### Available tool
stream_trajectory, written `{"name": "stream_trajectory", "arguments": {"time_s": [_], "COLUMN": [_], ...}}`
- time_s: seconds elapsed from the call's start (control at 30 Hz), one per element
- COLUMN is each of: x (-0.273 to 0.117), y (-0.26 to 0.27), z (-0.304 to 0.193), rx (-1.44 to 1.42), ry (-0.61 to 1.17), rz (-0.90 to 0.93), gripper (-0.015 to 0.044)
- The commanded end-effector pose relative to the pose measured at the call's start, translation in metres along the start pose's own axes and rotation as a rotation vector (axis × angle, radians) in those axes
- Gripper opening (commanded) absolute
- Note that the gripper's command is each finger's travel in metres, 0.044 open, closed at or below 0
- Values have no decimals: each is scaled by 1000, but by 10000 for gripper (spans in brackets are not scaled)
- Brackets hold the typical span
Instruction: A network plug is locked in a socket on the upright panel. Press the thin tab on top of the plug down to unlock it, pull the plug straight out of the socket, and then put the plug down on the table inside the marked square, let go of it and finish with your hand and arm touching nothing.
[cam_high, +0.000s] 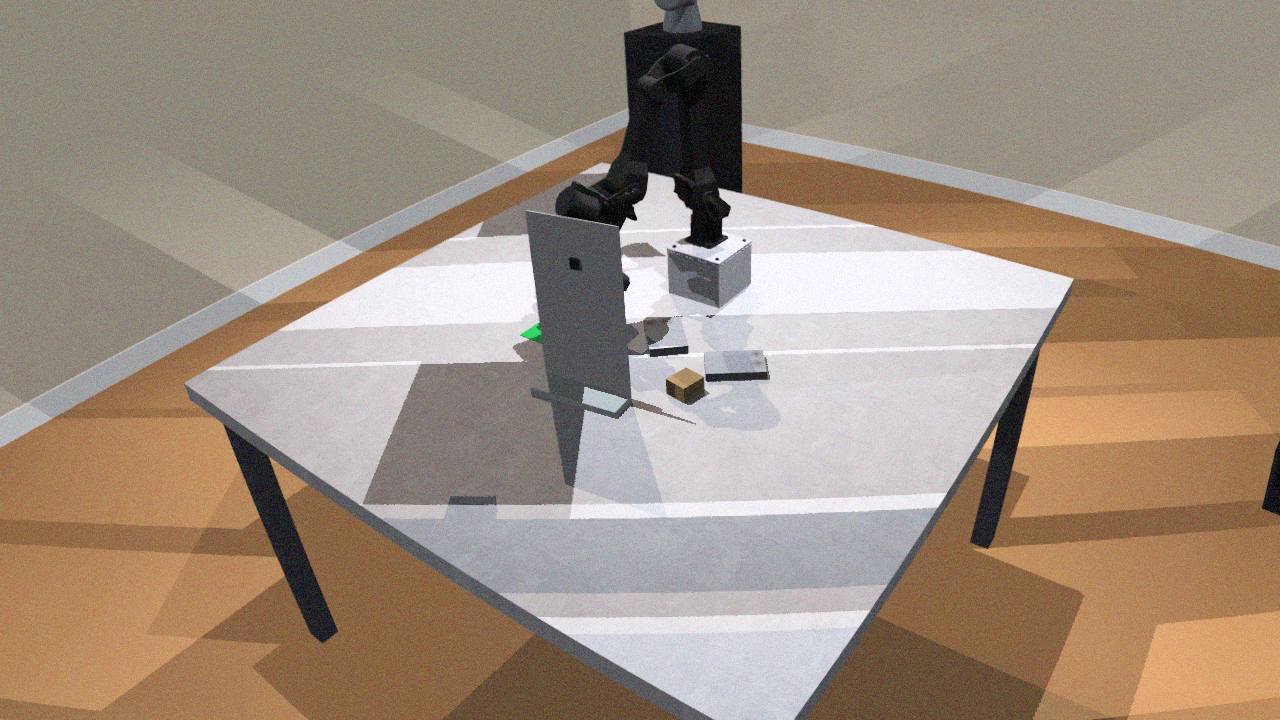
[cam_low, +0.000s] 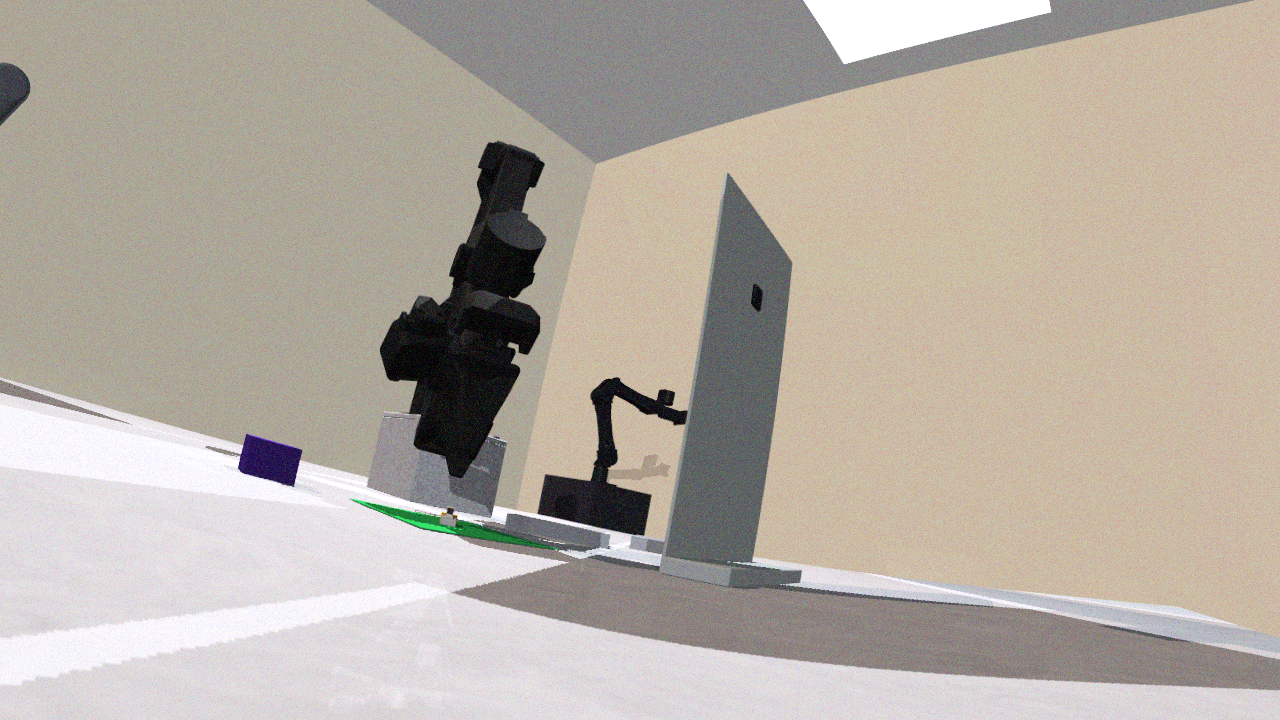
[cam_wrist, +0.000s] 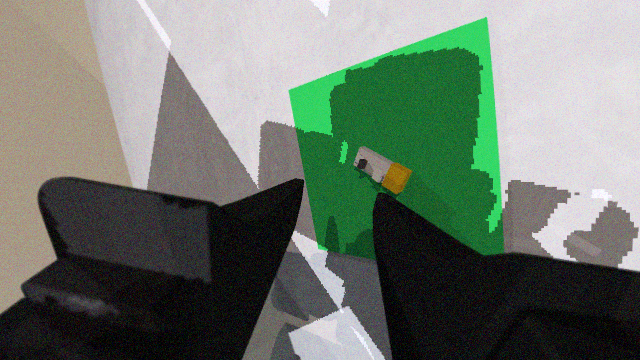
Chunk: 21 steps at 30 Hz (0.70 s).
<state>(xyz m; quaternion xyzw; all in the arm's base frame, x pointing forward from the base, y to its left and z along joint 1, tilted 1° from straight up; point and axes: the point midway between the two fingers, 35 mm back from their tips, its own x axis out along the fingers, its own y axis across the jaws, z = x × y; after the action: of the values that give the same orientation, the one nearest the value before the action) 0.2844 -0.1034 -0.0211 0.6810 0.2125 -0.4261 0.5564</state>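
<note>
My claw (cam_low: 457, 471) (cam_wrist: 338, 195) is partly open and empty, tips pointing down with a gap between the fingers. The plug (cam_low: 448, 519) (cam_wrist: 384, 168) lies below it, apart from my fingertips, inside the green square (cam_high: 531, 334) (cam_low: 393, 514) (cam_wrist: 450, 125) on the bench (cam_high: 805, 447) (cam_low: 223, 573) (cam_wrist: 225, 75). In my wrist view its amber end points to four o'clock — its pale end to ten. From the exterior, the upright panel (cam_high: 580, 313) (cam_low: 738, 376) stands at two o'clock from the square, the purple block (cam_low: 270, 460) at ten. In the top view, the panel hides my fingertips — and a wooden block (cam_high: 684, 385) sits at three o'clock from the panel's foot.
</note>
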Motion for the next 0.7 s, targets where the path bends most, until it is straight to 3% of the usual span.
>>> {"name": "stream_trajectory", "arguments": {"time_s": [0.0,0.67], "x": [-3,-20], "y": [4,17], "z": [0,0], "rx": [-2,-1], "ry": [1,1], "rz": [3,4], "gripper": [156,156]}}
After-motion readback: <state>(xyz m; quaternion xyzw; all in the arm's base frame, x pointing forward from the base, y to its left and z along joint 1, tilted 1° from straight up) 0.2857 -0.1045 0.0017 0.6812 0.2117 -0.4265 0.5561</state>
